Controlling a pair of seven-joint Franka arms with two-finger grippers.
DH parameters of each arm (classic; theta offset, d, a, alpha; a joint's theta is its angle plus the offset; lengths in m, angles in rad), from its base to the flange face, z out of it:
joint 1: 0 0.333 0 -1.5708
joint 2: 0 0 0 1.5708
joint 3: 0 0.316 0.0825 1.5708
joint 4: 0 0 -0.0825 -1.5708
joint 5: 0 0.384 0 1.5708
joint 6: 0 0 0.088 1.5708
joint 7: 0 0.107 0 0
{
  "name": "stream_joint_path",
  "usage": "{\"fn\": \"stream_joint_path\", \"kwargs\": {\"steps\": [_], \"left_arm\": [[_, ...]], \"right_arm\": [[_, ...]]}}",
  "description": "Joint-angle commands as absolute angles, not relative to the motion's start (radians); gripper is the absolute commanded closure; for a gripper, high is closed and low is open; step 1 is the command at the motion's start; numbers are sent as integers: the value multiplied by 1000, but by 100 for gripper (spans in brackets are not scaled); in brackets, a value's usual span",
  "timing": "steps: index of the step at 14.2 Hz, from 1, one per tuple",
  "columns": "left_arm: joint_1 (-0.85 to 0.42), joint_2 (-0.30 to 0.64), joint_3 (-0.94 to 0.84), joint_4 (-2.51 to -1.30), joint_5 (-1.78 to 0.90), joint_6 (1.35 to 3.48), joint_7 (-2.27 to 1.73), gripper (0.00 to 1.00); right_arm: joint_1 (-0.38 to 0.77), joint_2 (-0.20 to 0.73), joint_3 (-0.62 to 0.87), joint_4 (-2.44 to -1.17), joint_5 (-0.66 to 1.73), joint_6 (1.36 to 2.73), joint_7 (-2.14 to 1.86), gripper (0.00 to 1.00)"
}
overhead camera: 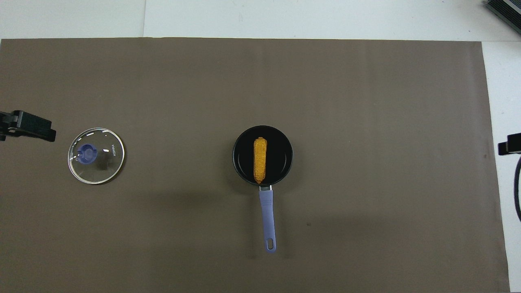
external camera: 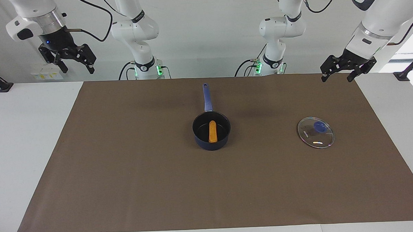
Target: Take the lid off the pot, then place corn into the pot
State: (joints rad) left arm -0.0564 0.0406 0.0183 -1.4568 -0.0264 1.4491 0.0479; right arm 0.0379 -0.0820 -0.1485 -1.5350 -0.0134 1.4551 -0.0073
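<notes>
The navy pot [external camera: 211, 131] [overhead camera: 285, 158] stands uncovered in the middle of the brown mat, its blue handle pointing toward the robots. The corn [external camera: 212, 131] [overhead camera: 260, 160] lies inside the pot. The glass lid [external camera: 315, 132] [overhead camera: 96, 161] with its blue knob lies flat on the mat toward the left arm's end. My left gripper [external camera: 338, 74] [overhead camera: 28, 127] hangs open and empty, raised over the mat's edge at the left arm's end. My right gripper [external camera: 77, 64] is open and empty, raised high over the table's edge at the right arm's end; only a tip of it shows in the overhead view [overhead camera: 509, 144].
The brown mat [external camera: 126, 173] [overhead camera: 366, 101] covers most of the white table [external camera: 25, 136]. Both arms wait at their ends. A dark object [overhead camera: 502, 10] sits at the table's corner at the right arm's end, farthest from the robots.
</notes>
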Motion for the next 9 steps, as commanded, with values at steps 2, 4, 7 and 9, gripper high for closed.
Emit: {"fn": "stream_joint_path", "kwargs": {"steps": [2, 4, 7, 9], "left_arm": [[-52, 48, 17, -1428, -25, 1420, 55, 0], [-52, 46, 17, -1428, -21, 1424, 55, 0], [-52, 46, 17, -1428, -21, 1420, 55, 0], [-52, 46, 17, -1428, -21, 1420, 55, 0]], "right_arm": [[38, -101, -140, -1554, -15, 1454, -23, 0], [38, -101, -138, -1554, -14, 1444, -23, 0], [38, -104, -138, -1554, -15, 1424, -25, 0], [38, -107, -138, -1560, -15, 1422, -23, 0]]}}
